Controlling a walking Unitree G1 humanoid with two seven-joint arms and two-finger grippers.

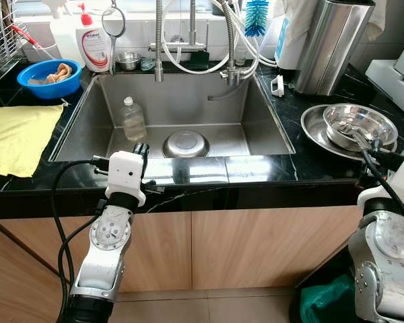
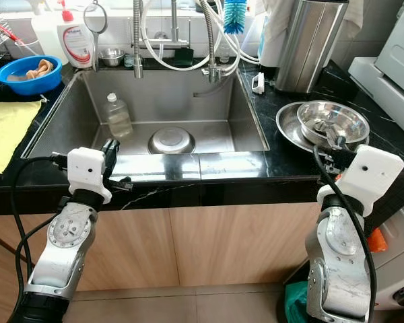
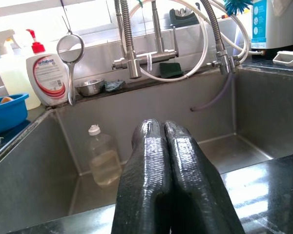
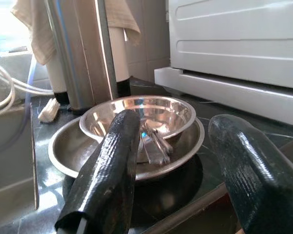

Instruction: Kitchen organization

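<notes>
Left arm (image 1: 108,249): silver metal links with a round joint disc showing small screws and dark holes, above a black cuff.
Left wrist block (image 1: 124,176): white, boxy plastic with rounded corners.
Left cable (image 1: 57,222): black, looping from the block down along the arm.
Left gripper (image 3: 166,146): two long black fingers (image 3: 146,175), ribbed and glossy (rubbery sheen).
Right arm (image 2: 337,269): silver casing, rounded joint housing, scuffed.
Right wrist block (image 2: 369,173): white.
Right cable (image 2: 353,229): black.
Right gripper (image 4: 173,141): black textured fingers (image 4: 112,165).
</notes>
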